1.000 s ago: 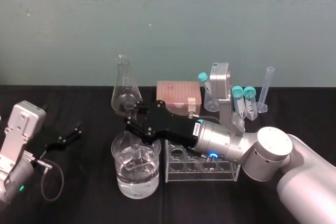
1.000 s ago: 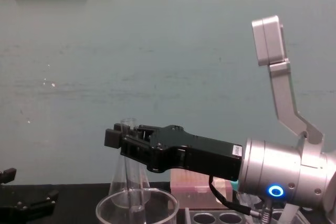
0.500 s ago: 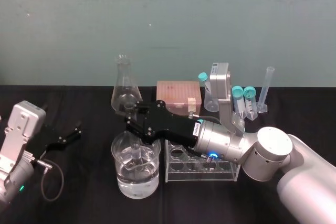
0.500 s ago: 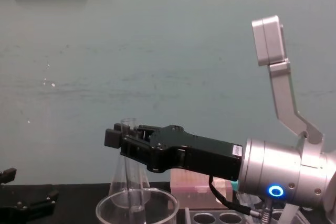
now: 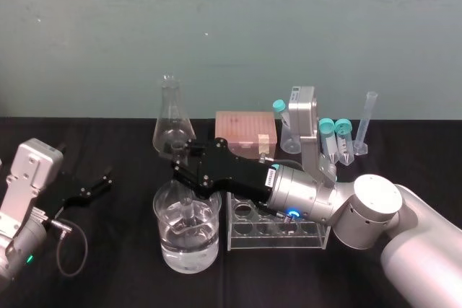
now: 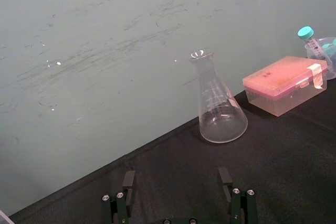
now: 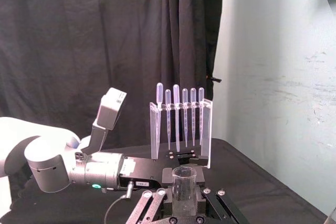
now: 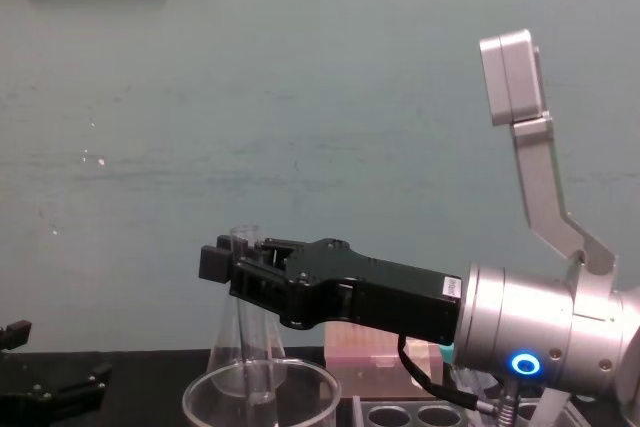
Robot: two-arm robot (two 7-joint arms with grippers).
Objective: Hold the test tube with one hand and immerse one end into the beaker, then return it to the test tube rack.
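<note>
One tube (image 5: 189,211) stands upright, pinched in my right gripper (image 5: 182,167), lower end inside the beaker (image 5: 164,247) just left of the rack (image 5: 278,234). My left gripper (image 5: 88,189) is held spread above the table (image 5: 115,268), far left.

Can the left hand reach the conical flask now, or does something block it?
Probably yes. The left hand is open and faces the flask across bare table; the right hand, holding the test tube over the beaker, stands aside.

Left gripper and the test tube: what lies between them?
In the head view, bare table, then the beaker wall; the right gripper holds the test tube inside it.
</note>
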